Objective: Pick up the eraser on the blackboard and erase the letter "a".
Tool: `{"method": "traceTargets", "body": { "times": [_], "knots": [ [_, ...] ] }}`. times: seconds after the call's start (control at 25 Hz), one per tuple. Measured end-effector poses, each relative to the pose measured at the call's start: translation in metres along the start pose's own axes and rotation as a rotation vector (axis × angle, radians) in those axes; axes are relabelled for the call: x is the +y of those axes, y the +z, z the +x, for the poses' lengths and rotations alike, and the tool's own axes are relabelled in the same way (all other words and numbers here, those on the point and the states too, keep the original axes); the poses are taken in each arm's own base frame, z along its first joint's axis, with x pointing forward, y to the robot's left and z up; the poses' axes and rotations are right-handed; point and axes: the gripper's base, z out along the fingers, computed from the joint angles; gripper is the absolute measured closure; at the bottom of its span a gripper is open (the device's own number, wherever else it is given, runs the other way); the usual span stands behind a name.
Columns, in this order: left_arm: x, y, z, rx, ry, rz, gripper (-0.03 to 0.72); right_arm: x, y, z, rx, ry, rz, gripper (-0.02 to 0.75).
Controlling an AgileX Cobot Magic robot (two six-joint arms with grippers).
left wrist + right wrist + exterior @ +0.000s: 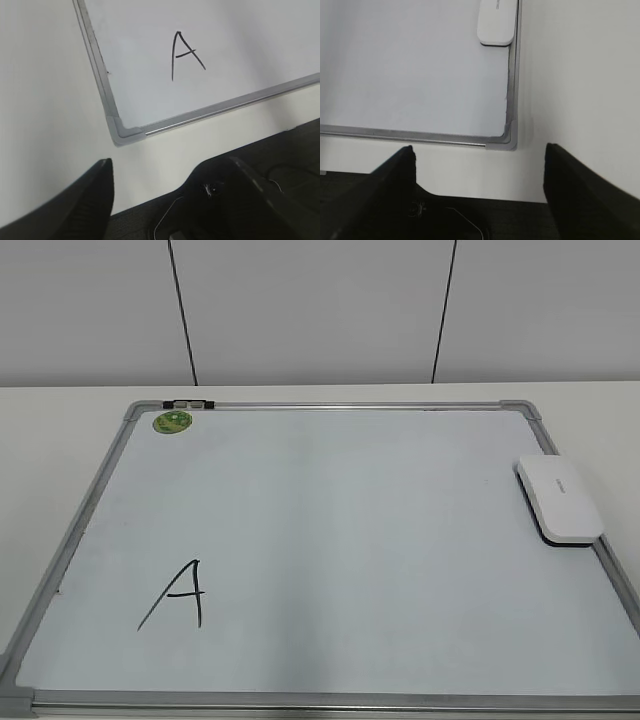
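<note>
Left gripper (160, 200) is sitting off the near-left corner of the counter, short of the blackboard (111, 102) corner. Only one finger tip plus dark body are showing, but it's open. It's holding nothing. The only mark in view is a capital "A" (180, 595), lying near the board's near-left corner. No lowercase "a" is showing in any view, so that "A" is looking like the target.

Mid-board is blank; a green sticker (172, 421) is sitting at the far-left corner.

The eraser (559, 499) is lying on the board's right edge, overhanging the frame, long axis running near-to-far along it, slightly angled. Right gripper (480, 175) is hanging with fingers spread wide and empty, off the board's near-right corner. The eraser is lying straight ahead of it, so the right arm is clearly nearer. My read: it's reaching forward along that edge, jaws straddling the short width.
</note>
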Motion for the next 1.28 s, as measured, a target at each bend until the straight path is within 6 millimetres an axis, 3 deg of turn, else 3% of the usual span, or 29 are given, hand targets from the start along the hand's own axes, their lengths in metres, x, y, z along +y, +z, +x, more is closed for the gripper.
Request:
{"method": "traceTargets", "body": {
  "times": [0.28, 0.52, 0.68, 1.28],
  "knots": [
    [-0.004, -0.001, 0.035, -0.050, -0.016, -0.010, 0.174, 0.002, 0.015, 0.059, -0.004, 0.006, 0.003, 0.148],
    [0.003, 0.011, 0.052, -0.022, -0.045, -0.070, 0.174, -0.003, 0.029, 0.086, 0.014, 0.044, 0.054, 0.149],
    [0.006, 0.022, 0.059, 0.001, -0.054, -0.080, 0.174, -0.003, 0.033, 0.090, 0.024, 0.052, 0.058, 0.149],
    [0.016, 0.031, 0.057, -0.068, -0.077, -0.162, 0.174, -0.005, 0.045, 0.087, -0.052, 0.051, 0.064, 0.150]
  ]
}}
